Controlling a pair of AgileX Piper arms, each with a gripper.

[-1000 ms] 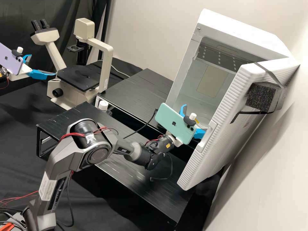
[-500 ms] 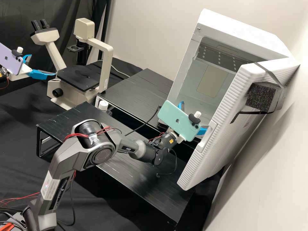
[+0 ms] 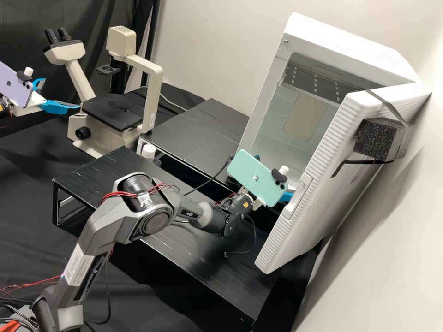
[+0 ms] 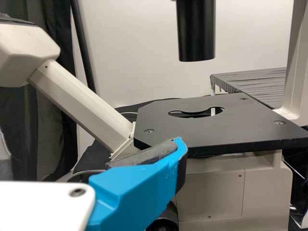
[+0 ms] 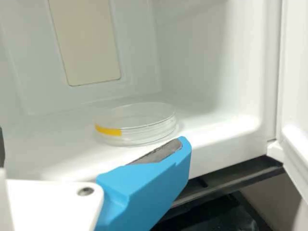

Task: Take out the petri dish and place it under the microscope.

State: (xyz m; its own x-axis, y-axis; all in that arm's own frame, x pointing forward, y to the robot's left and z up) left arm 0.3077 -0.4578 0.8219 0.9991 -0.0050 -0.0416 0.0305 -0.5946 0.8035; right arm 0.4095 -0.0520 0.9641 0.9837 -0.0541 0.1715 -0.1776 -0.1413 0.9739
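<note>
Clear and thin-walled, the shallow round petri dish (image 5: 139,131) with a yellow strip (image 5: 107,130) on its side lay flat on the floor of the white, box-shaped cabinet (image 3: 346,41). We had the right gripper (image 5: 90,147) at the cabinet's mouth, spread wide and empty, its grey-padded blue finger (image 5: 149,185) near the dish; the other finger, as far as we could judge, was the dark sliver at the view's edge. The left gripper (image 3: 62,94) stood wide and empty beside the black, flat microscope stage (image 3: 115,113). We judged that an off-centre approach could shove the dish across the smooth floor, and a grip too high might lift only its upper part. Backing out askew, we risked knocking the ribbed white door (image 3: 314,184) and jolting the dish loose.
</note>
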